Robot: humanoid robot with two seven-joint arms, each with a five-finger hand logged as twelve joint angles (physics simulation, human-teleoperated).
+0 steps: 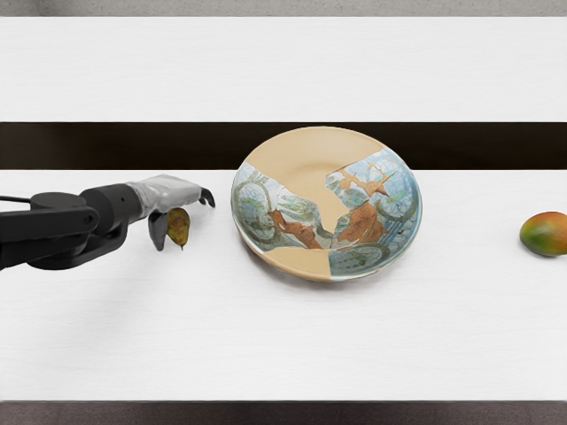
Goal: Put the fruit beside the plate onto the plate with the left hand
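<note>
On the white table (283, 354), the left hand (170, 202) grips a small fruit (179, 227) beside the plate (301, 159).

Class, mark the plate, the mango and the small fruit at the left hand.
plate (270, 152), head view, bare tan rim upper left.
mango (544, 234), head view, middle of its skin.
small fruit (179, 227), head view, its centre.

The plate (301, 164) looks like glazed ceramic, faintly glossy. The worktop (283, 345) is matt. The robot hand (173, 200) looks like brushed metal; the fruit (179, 227) it holds has dull skin.
</note>
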